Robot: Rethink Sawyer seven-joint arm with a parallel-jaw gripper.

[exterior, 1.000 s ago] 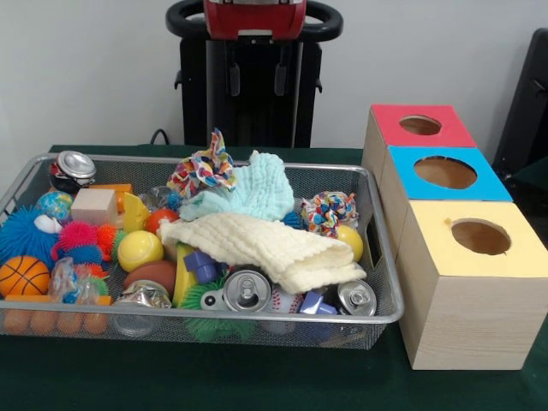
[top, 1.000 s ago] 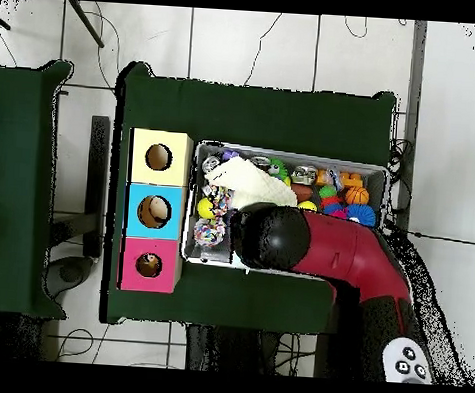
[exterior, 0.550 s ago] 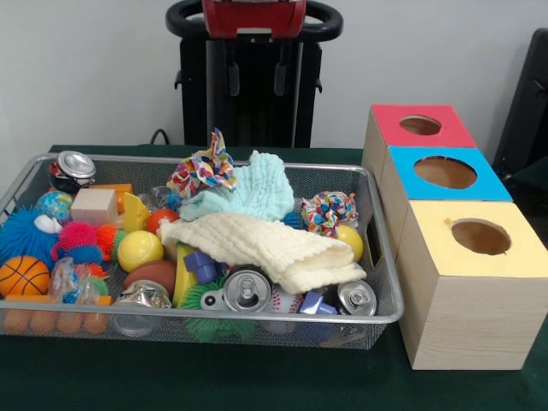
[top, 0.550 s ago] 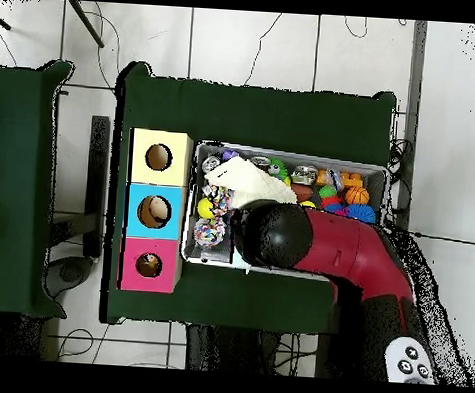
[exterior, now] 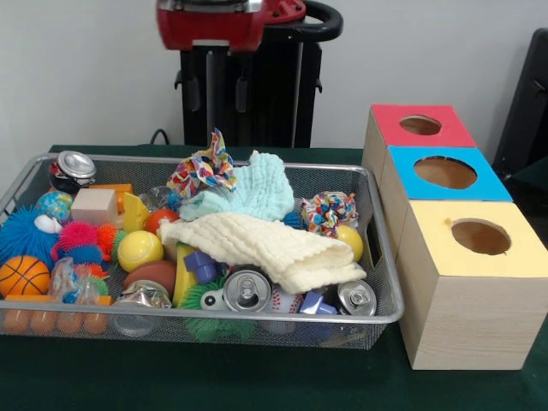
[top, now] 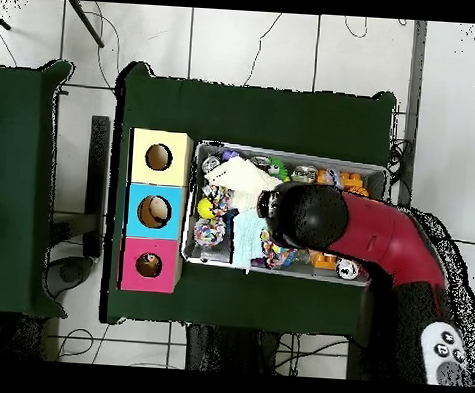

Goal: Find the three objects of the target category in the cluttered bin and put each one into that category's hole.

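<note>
While my gripper (exterior: 222, 81) hangs open above the bin (exterior: 377, 257), I judge the cream cloth (exterior: 265, 247) there soft, limp; pinch a raised fold.

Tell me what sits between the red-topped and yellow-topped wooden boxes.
The blue-topped wooden box, touching both the red-topped box and the yellow-topped box; both views show it.

Cream cloth (exterior: 265, 246), pale blue cloth (exterior: 248, 193), orange basketball (exterior: 23, 275)
</note>
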